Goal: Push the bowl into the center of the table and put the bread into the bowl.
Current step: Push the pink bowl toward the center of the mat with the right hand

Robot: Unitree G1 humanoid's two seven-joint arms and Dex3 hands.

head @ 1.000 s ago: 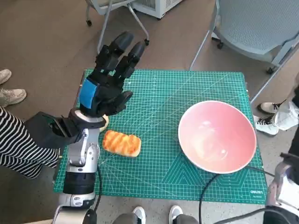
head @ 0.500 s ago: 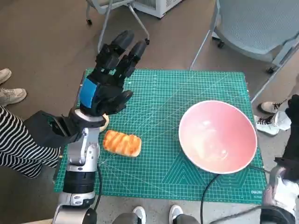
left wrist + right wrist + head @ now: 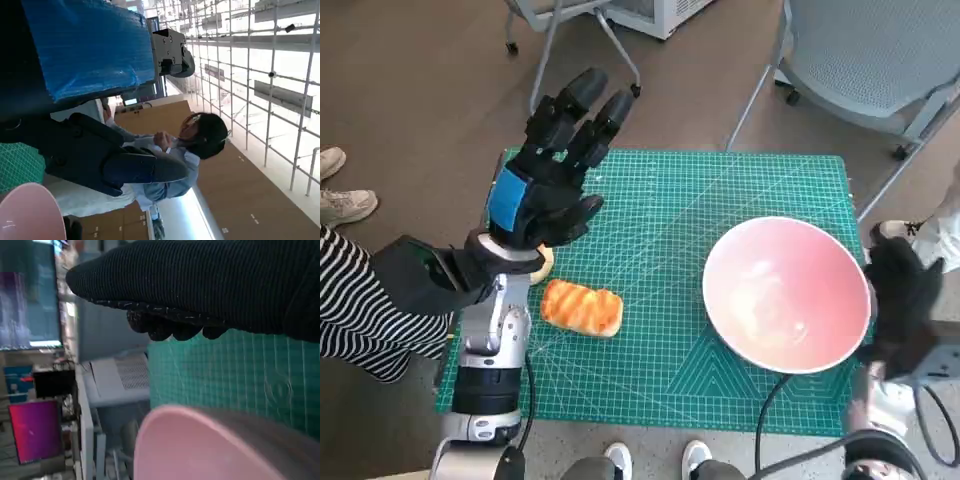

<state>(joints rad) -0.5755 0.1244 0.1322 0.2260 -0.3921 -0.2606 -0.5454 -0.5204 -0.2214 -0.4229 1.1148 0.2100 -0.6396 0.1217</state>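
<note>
The left hand [image 3: 548, 175], black with blue tape across its back, hovers raised above the far left part of the green grid-printed cutting mat [image 3: 660, 250] that covers the counter, its fingers [image 3: 582, 110] spread apart and holding nothing. Just below and toward the wrist side of that hand lies the golden, striped loaf of bread [image 3: 581, 307], flat on the mat and not touched by either hand. Well off to that hand's right sits the large pink, round, glossy bowl [image 3: 786, 292], upright on the right part of the mat, close to the counter's right edge rather than its middle. The right hand [image 3: 900, 297], in its black knitted glove, is immediately beside the bowl's outer right rim; whether it touches the rim cannot be told. In the right wrist view the glove [image 3: 210, 285] lies just above the pink rim [image 3: 200, 440], but how its fingers lie cannot be told. In the left wrist view a seated person [image 3: 185, 145] shows beyond the taped hand [image 3: 85, 45], and the bowl's pink edge [image 3: 27, 212] shows at one corner.
</note>
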